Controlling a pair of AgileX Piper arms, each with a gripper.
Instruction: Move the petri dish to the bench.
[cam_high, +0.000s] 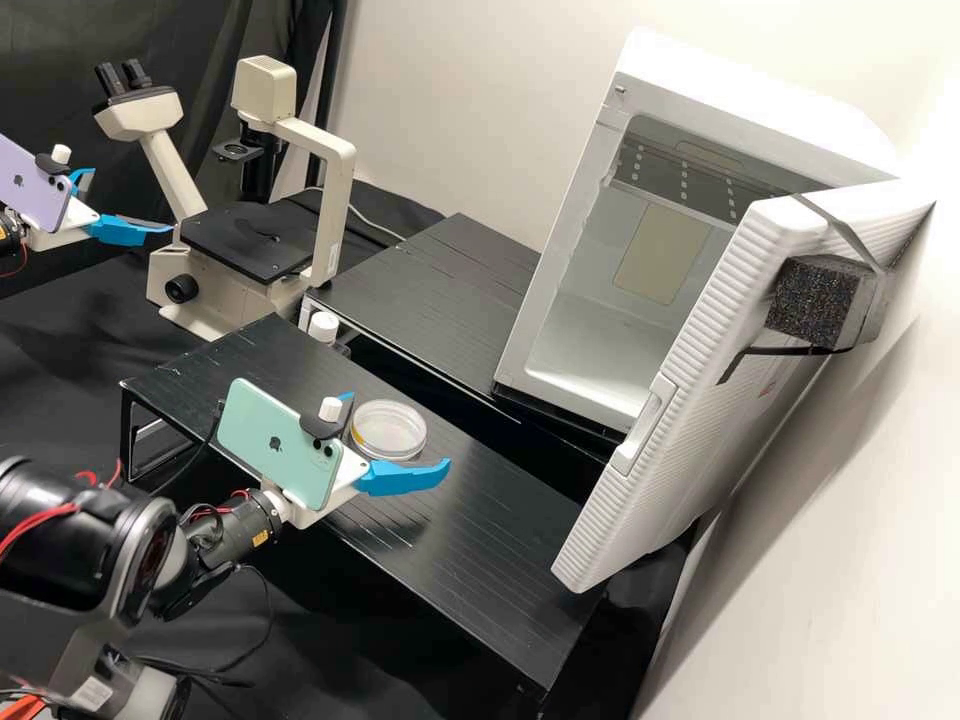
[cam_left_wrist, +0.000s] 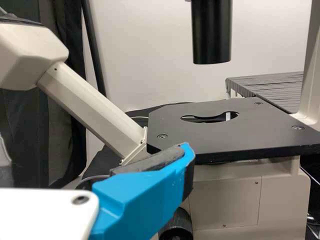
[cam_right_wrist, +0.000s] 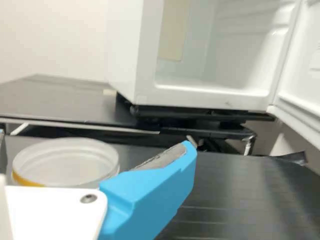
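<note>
Setting down the petri dish (cam_high: 386, 430) on the black stand (cam_high: 490, 565): likely the closing step.
Dish is sitting flat on the stand, the right gripper (cam_high: 398, 430) spreading wide around it, apparently gripping nothing. Left gripper (cam_high: 131, 201) is hanging well apart from the stand, spread and empty. Next move is probably calling for a level withdrawal off the stand without nudging the rim.

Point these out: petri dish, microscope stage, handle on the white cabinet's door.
Petri dish (cam_high: 390, 428): high view, middle of its round top.
Microscope stage (cam_left_wrist: 220, 137): left wrist view, flat black surface, in front of its opening.
Door handle (cam_high: 647, 425): high view, middle of the grip.
</note>
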